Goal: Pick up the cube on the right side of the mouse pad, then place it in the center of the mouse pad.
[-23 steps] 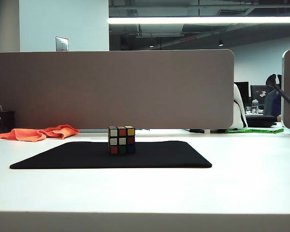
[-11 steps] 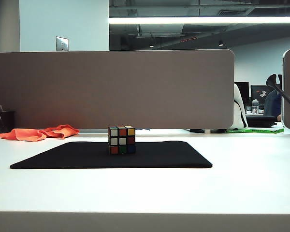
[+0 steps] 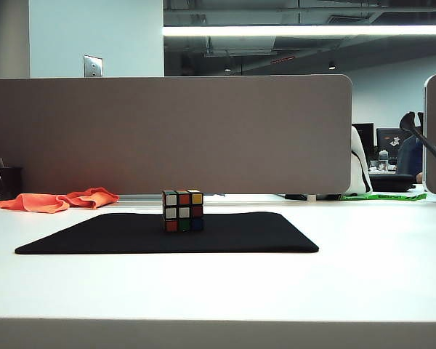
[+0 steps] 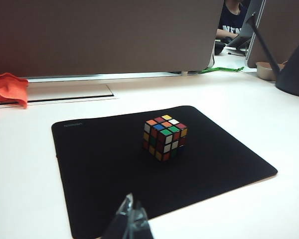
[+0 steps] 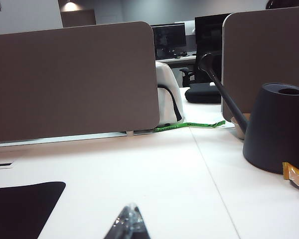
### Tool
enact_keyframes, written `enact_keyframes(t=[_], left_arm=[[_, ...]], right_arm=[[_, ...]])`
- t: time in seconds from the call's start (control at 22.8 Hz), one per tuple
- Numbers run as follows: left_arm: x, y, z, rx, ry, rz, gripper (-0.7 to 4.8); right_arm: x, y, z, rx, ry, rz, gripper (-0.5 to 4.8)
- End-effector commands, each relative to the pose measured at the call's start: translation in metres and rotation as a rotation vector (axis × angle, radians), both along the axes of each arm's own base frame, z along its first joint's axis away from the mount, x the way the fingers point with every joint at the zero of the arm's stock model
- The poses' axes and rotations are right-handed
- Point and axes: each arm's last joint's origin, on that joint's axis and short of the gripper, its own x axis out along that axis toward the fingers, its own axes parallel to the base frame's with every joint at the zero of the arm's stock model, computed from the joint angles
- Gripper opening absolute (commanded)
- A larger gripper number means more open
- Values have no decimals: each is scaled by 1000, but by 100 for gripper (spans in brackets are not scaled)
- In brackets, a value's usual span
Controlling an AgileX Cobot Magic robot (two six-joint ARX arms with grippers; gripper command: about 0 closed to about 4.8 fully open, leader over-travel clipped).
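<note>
- The cube, glossy stickers on black plastic, sits near the middle of the mouse pad, a thin matte black mat with rounded corners.
- The left gripper hovers short of the pad's near edge, fingers closed, empty.
- The right gripper is off the pad's right edge over the smooth white table, fingers closed, empty.
- Crumpled orange cloth lies by the table's far left edge.

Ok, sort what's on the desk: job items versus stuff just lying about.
Job:
- cube, on the mouse pad
- left hand, shut
- right hand, shut

Lying about:
- orange cloth
- dark watering can
- orange wrapper
</note>
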Motion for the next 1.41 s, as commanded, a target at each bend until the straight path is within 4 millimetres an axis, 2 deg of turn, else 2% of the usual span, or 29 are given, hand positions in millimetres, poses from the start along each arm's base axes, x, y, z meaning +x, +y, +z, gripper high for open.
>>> enact_keyframes(t=[0.04,0.13,0.53,0.7,1.1,1.23,1.41], left_arm=[[0,0,2,-2,-9,7,-6],[0,0,2,-2,-9,7,-6],[0,0,2,-2,-7,10,-6],[0,0,2,-2,-7,10,-6],[0,0,2,-5,-6,14,-6],[0,2,2,-5,-8,64,-6],[2,6,2,-4,-9,227,-6]], right_arm=[[-9,0,-1,-52,2,-7,-1],[-14,0,-1,-49,-20,-7,-1],[-12,1,-4,-39,-7,7,-1],[-8,1,-18,-25,-5,4,-1],[-5,0,-32,-16,75,-30,-1],[-5,0,-33,-16,88,-30,-1],[-5,0,-33,-15,86,-29,-1]])
